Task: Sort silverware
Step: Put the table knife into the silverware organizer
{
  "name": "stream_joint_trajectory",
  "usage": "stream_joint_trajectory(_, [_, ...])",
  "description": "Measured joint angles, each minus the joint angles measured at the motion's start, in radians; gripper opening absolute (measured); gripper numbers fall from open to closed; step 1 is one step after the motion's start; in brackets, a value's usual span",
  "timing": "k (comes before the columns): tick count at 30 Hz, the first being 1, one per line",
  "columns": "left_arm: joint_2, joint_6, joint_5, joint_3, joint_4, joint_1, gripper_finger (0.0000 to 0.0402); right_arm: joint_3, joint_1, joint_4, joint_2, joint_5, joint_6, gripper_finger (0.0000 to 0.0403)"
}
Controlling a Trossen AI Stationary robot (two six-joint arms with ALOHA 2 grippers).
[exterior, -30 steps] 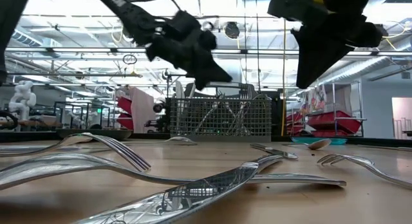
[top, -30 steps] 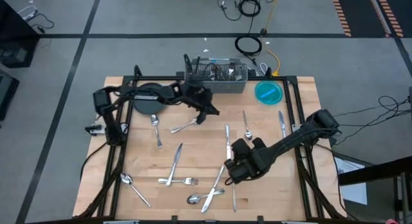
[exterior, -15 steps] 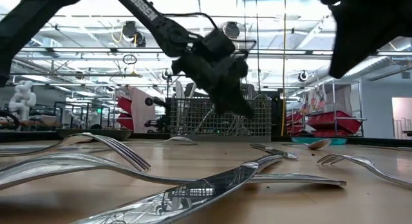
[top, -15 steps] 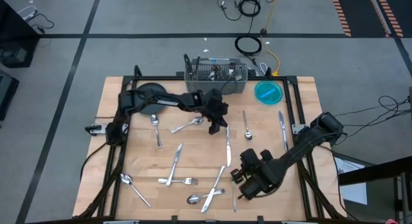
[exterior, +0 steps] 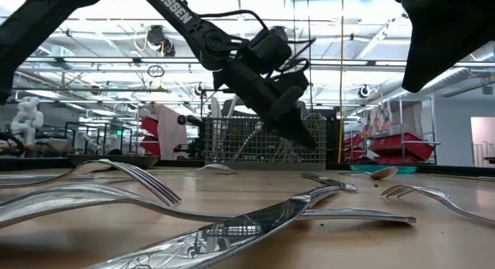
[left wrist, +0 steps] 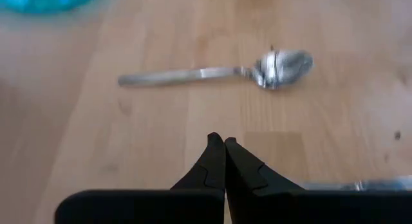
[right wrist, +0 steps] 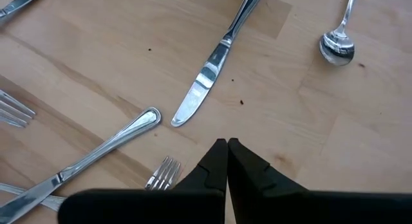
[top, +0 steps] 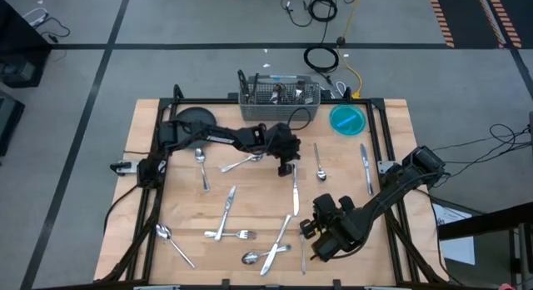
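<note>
Silverware lies scattered flat on the wooden table [top: 250, 198]: a spoon [top: 319, 162], a knife [top: 294, 188], a fork [top: 241, 162] and several more pieces. My left gripper [top: 286, 167] hovers shut over the table's middle, above bare wood beside that knife. In its wrist view the spoon [left wrist: 219, 73] lies ahead of its shut gripper [left wrist: 223, 141]. My right gripper [top: 319, 242] hangs shut near the near-right part of the table. In its wrist view a knife [right wrist: 206, 76], a spoon [right wrist: 338, 47] and a fork [right wrist: 164, 169] lie around its gripper [right wrist: 226, 143].
A grey wire-mesh caddy [top: 279, 94] with some pieces in it stands at the far edge. A teal dish [top: 347, 119] sits right of it and a dark round plate [top: 196, 123] left of it. A black frame [top: 383, 148] borders the table.
My left gripper has swung from beside the caddy toward the right and near, out over the table's middle, and has come lower. My right gripper has drawn back toward the near edge. The silverware has stayed where it was.
</note>
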Motion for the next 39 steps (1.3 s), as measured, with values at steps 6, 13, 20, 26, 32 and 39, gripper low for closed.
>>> stream_joint_trajectory(6, [0.022,0.033,-0.015,0.0,0.034,-0.008,0.0,0.0,0.0,0.002,0.0,-0.001,-0.003,0.0])
stream_joint_trajectory(13, [0.073,0.042,-0.014,-0.002,-0.003,-0.011,0.0,0.0,0.0,0.011,0.0,-0.001,-0.006,0.0])
stream_joint_trajectory(20, [0.08,0.041,-0.015,0.003,-0.063,-0.013,0.0,0.001,0.0,0.018,0.0,-0.001,-0.006,0.0])
stream_joint_trajectory(26, [0.069,0.001,-0.013,0.006,-0.27,-0.004,0.0,0.001,0.0,0.033,0.0,-0.001,-0.026,0.0])
stream_joint_trajectory(32, [0.064,-0.11,-0.006,0.007,-0.351,-0.003,0.0,0.001,-0.025,0.053,0.0,-0.006,-0.004,0.0])
stream_joint_trajectory(39, [0.064,-0.173,0.005,0.006,-0.355,-0.003,0.0,0.002,-0.141,0.262,0.053,-0.103,-0.153,0.0])
